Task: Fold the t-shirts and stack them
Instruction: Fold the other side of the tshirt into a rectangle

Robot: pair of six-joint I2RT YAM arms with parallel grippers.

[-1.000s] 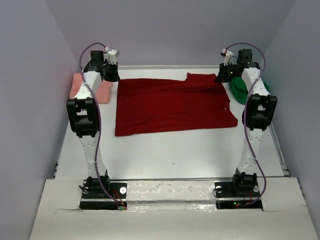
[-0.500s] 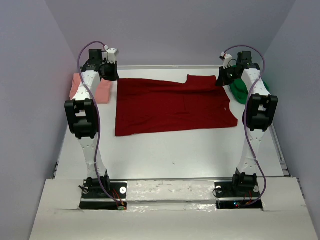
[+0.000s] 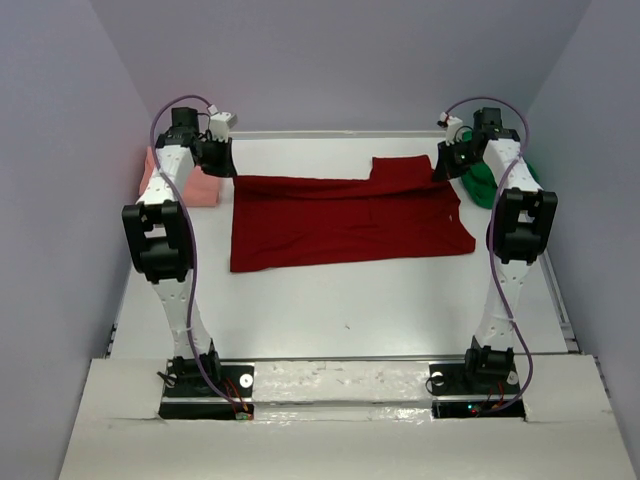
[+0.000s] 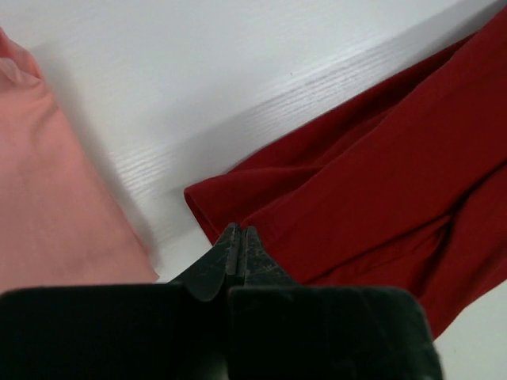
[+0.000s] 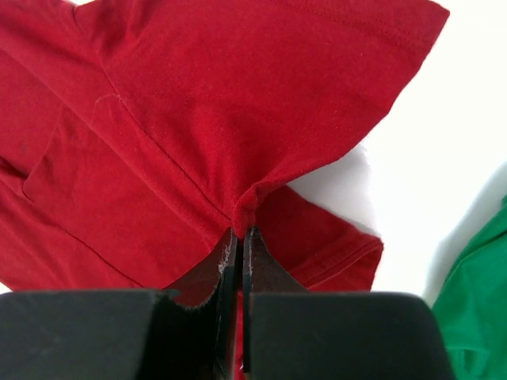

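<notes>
a: how far along?
b: early; left tool [image 4: 239, 233] and right tool [image 5: 239, 234] each clamp a corner of the dark red shirt [image 3: 340, 215]; pink shirt [image 3: 204, 187] beside the left one, green shirt [image 3: 479, 181] beside the right; nothing stacked.

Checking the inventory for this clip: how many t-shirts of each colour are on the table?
dark red cloth t-shirt: 1
salmon-pink cloth t-shirt: 1
bright green cloth t-shirt: 1
Total: 3
</notes>
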